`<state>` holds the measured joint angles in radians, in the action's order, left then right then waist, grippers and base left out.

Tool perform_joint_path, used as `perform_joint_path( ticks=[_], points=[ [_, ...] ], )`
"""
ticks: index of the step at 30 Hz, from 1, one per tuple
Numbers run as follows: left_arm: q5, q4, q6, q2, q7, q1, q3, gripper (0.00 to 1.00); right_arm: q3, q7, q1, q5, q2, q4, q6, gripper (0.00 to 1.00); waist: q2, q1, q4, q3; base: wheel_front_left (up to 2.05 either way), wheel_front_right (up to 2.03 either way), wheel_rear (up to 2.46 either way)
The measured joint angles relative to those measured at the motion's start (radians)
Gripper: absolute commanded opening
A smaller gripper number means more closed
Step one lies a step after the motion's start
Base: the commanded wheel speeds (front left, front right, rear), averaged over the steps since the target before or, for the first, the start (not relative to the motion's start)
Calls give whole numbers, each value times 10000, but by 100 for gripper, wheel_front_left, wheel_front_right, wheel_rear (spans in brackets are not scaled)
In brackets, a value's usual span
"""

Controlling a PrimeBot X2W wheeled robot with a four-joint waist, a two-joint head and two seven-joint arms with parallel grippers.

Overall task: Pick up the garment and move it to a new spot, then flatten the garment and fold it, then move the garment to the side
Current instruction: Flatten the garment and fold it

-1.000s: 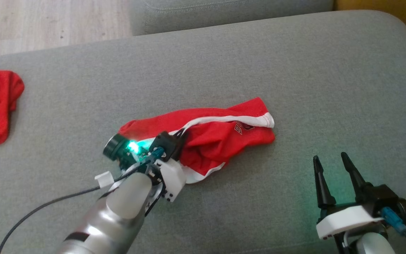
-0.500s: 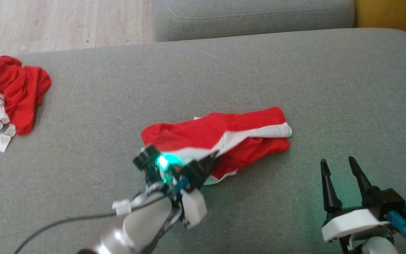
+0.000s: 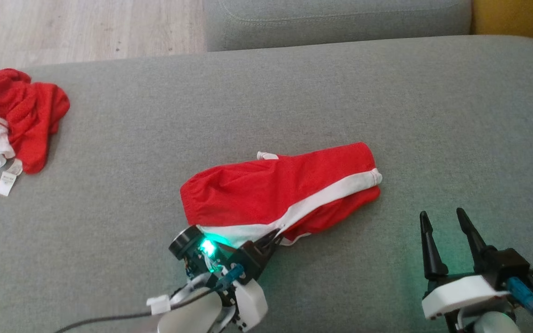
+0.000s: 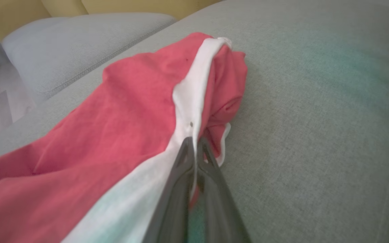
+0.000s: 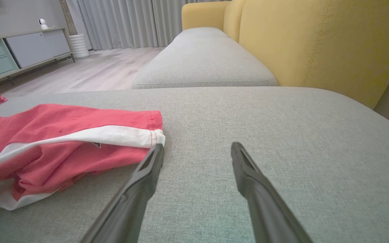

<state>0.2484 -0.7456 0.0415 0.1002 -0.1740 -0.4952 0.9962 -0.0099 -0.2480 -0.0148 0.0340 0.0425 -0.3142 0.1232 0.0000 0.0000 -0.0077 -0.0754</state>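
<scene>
My left gripper [image 3: 273,233] is clamped on the garment [image 3: 271,189]. Its length runs ahead-right from there, ending near my open, empty right gripper [image 3: 440,215]

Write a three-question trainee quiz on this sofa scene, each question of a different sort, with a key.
1. Multiple choice: the left gripper is shut on: A a cable; B the white band of the red garment; C nothing.
2. True or false: the right gripper is clamped on the garment's far end.
3. Short answer: how many red garments lie on the grey cushion?

Key: 1 B. 2 false: it stands open, apart from the cloth. 3 two: the second garment lies at the head view's left.
</scene>
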Motion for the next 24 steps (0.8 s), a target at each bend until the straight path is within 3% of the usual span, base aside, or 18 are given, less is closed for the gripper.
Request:
perform_joint_path(
  ticks=[1, 9, 19, 24],
  points=[
    [0, 27, -54, -4, -46, 50, 4, 99, -8, 0, 0, 0, 0, -31, 0, 100, 0, 0, 21, 21, 0, 0, 0],
    [422, 497, -259, -35, -403, 726, -107, 100, -79, 0, -3, 4, 0, -178, 0, 100, 0, 0, 268, 286, 0, 0, 0],
    [1285, 1927, -1064, 194, -696, 1502, -1315, 100, -247, 0, -163, 4, 0, -150, 0, 100, 0, -1, 634, 843, 0, 0, 0],
    [1825, 2431, -1488, 646, -752, 2254, -2153, 100, -280, 0, -233, 4, 0, -92, 0, 100, 0, -1, 819, 1090, 0, 0, 0]
  ],
)
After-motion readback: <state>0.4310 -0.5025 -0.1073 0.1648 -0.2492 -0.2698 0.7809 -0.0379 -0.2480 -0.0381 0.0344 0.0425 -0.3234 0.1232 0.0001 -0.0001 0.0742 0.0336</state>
